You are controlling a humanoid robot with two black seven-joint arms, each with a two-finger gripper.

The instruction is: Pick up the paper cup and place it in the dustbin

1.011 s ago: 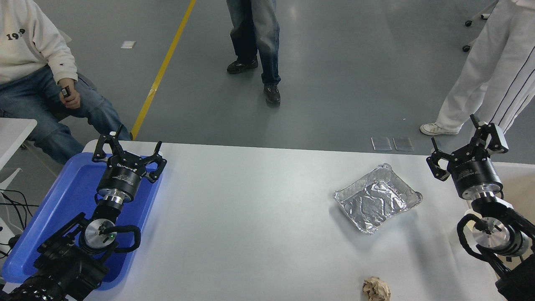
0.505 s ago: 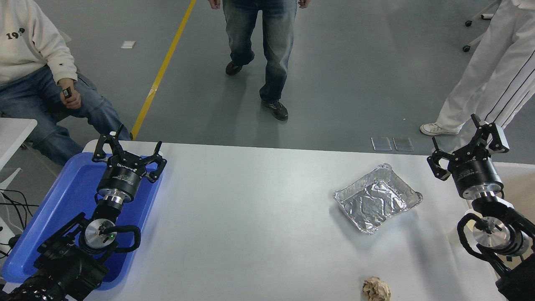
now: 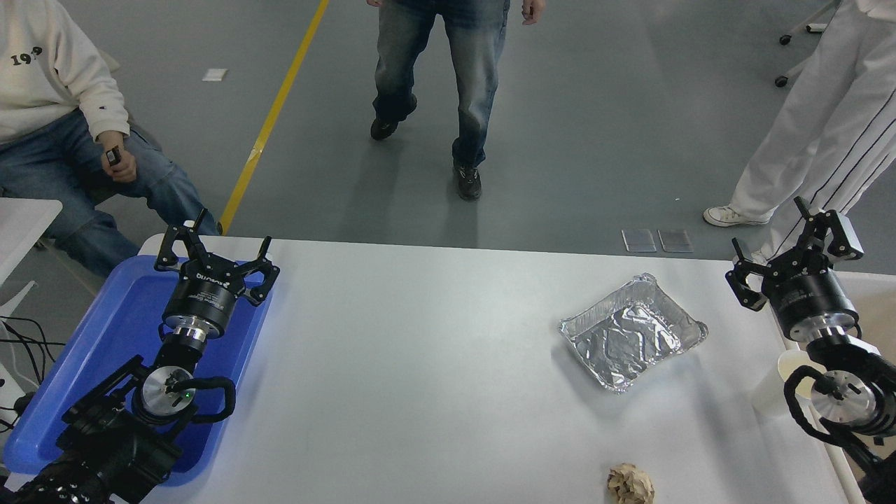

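The paper cup point(image 3: 770, 387) stands upright near the table's right edge, partly hidden behind my right arm's wrist. The dustbin point(image 3: 875, 306) shows only as a beige strip with an off-white rim at the right edge, beyond the table. My right gripper point(image 3: 789, 243) is open and empty, raised over the table's far right corner, behind the cup and beside the dustbin. My left gripper point(image 3: 213, 257) is open and empty, parked at the lower left over the blue tray point(image 3: 105, 329).
A crinkled silver foil tray point(image 3: 631, 331) lies right of centre, left of the cup. A crumpled brown paper ball point(image 3: 630, 484) sits at the front edge. A seated person is at far left; two others stand beyond the table.
My right arm has shifted to the right, uncovering more of the paper cup. The standing person in jeans has stepped closer to the table. The left arm has not moved.
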